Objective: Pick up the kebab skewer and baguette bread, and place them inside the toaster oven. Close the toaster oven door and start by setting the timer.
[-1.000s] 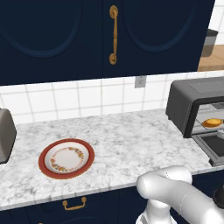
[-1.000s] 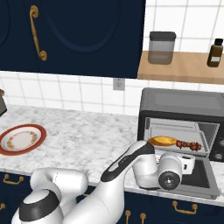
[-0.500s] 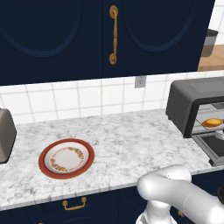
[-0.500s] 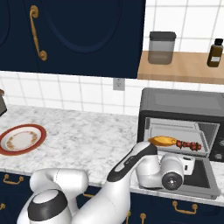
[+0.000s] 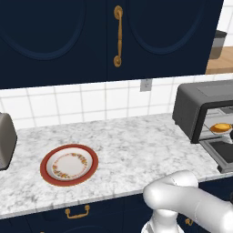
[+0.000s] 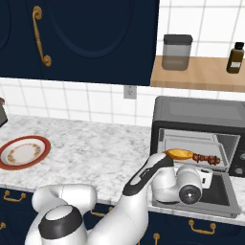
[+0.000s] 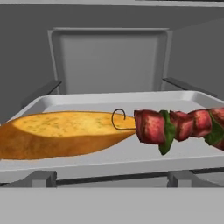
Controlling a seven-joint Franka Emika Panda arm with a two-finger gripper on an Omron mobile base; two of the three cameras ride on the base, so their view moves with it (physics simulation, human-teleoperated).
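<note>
Bread point(image 7: 65, 133) and skewer point(image 7: 179, 124) both lie on the tray point(image 7: 131, 155) inside the toaster oven point(image 6: 198, 115), straight ahead of my hand, end to end across my line of approach. I read my gripper point(image 6: 203, 178) as spread wide and holding nothing. Door point(image 6: 217, 191) lies flat open just under the hand, so I judge closing means coming back and lifting its front edge.

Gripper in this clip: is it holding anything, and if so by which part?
Nothing is held. The baguette bread and kebab skewer lie on the tray inside the toaster oven, clear of the open gripper.
</note>
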